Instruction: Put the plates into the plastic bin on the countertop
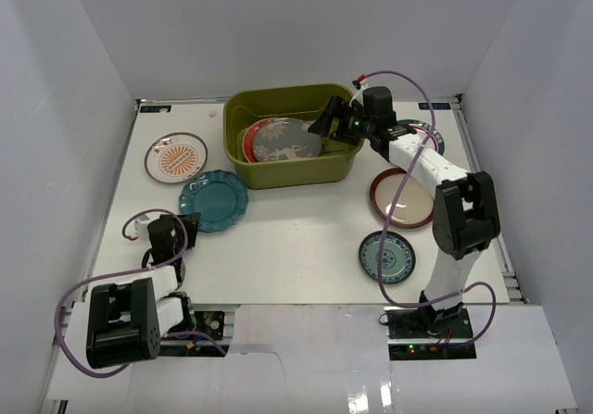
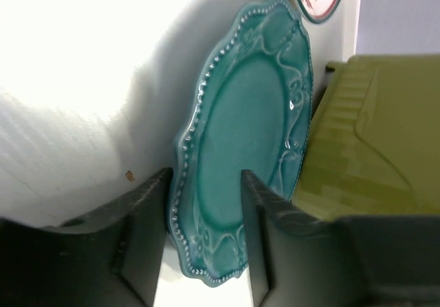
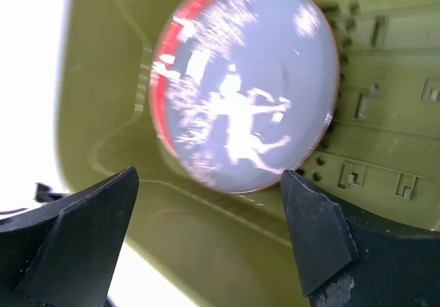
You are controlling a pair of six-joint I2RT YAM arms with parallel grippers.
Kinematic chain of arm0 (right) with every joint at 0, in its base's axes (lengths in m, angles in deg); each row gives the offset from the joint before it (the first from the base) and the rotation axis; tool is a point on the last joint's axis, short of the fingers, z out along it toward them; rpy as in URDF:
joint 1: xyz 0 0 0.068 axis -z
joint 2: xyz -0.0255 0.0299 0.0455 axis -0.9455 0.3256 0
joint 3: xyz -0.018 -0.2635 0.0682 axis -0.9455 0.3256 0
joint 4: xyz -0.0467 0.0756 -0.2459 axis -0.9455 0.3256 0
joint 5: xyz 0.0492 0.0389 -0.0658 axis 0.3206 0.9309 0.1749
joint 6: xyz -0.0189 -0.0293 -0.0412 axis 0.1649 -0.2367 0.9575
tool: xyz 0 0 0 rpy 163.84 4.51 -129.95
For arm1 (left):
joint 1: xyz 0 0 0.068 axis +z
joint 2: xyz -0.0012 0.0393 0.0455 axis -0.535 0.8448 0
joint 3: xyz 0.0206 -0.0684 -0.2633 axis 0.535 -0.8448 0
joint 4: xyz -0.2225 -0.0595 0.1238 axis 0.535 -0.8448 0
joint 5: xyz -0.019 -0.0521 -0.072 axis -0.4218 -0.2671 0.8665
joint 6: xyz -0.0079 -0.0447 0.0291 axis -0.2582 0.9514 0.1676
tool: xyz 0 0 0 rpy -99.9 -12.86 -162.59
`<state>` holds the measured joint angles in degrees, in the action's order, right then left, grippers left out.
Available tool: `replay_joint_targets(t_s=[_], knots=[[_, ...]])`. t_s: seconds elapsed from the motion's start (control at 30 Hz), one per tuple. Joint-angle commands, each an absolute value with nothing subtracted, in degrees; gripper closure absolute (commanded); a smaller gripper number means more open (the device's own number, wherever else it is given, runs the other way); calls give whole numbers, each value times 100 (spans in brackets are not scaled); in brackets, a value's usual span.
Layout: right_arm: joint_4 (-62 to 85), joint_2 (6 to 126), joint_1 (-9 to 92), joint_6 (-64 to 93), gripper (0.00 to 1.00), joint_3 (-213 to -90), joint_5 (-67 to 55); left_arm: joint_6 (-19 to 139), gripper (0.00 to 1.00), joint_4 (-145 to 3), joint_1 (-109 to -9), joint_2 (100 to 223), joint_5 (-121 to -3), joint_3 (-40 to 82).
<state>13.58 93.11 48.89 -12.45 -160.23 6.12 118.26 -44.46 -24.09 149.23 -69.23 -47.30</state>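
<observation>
The olive-green bin (image 1: 345,157) stands at the back centre. In it the grey deer plate (image 1: 287,141) lies on a red plate (image 1: 248,142). My right gripper (image 1: 329,118) hangs open and empty over the bin's right part. In the right wrist view the gripper (image 3: 210,176) is above the blurred deer plate (image 3: 247,87). My left gripper (image 1: 182,225) is at the near-left rim of the teal scalloped plate (image 1: 214,201) on the countertop (image 1: 296,238). In the left wrist view its open fingers (image 2: 206,176) straddle that plate's rim (image 2: 247,128).
An orange sunburst plate (image 1: 176,157) lies at the back left. A maroon-rimmed cream plate (image 1: 403,199) and a small teal plate (image 1: 387,256) lie on the right. Another plate (image 1: 432,136) is partly hidden behind the right arm. White walls surround the table.
</observation>
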Motion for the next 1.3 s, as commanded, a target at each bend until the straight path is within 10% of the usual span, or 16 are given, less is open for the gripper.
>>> replay_joint_targets(t_s=[0.0,0.27,0.53,1.27], knots=[[735,8637,4938,-1181,10,-15747,709,11719,51,-4147,-2391,15061,-7161,-5531],[471,7415,4929,-1137,10,-15167,1017,11491,100,-4427,-2400,14483,-7231,-5593],[234,6492,4683,-1154,10,-14341,1526,11183,100,-6412,-2434,12084,-6768,-5445],[-504,5164,4129,-1919,10,-10552,1685,10435,100,-8042,-3401,11449,-4244,-3519]])
